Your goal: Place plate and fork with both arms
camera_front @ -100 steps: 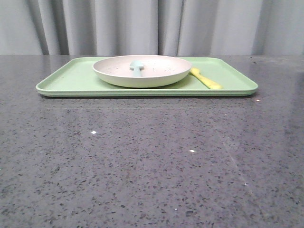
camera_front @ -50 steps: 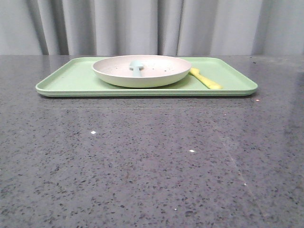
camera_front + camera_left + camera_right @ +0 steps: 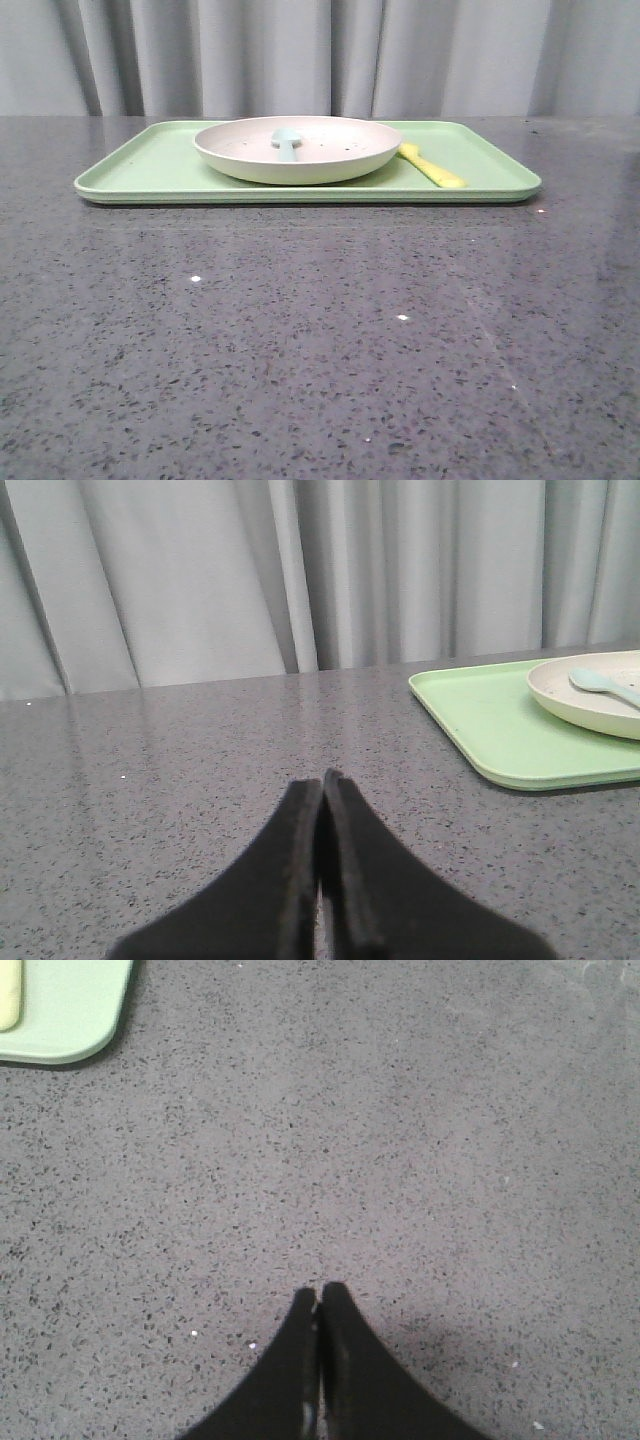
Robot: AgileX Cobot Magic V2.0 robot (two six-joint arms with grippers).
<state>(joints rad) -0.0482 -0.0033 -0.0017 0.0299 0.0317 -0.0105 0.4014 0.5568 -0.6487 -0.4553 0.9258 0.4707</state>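
The plate, cream-pink with dark specks, sits on a light green tray at the back of the table. A pale blue-green utensil lies in it. The yellow fork lies on the tray just right of the plate. The plate's edge also shows in the left wrist view, and the fork's tip in the right wrist view. My left gripper is shut and empty over bare table left of the tray. My right gripper is shut and empty over bare table, apart from the tray's corner. Neither gripper shows in the front view.
The grey speckled tabletop stretches from the tray to the near edge. A grey curtain hangs behind the table.
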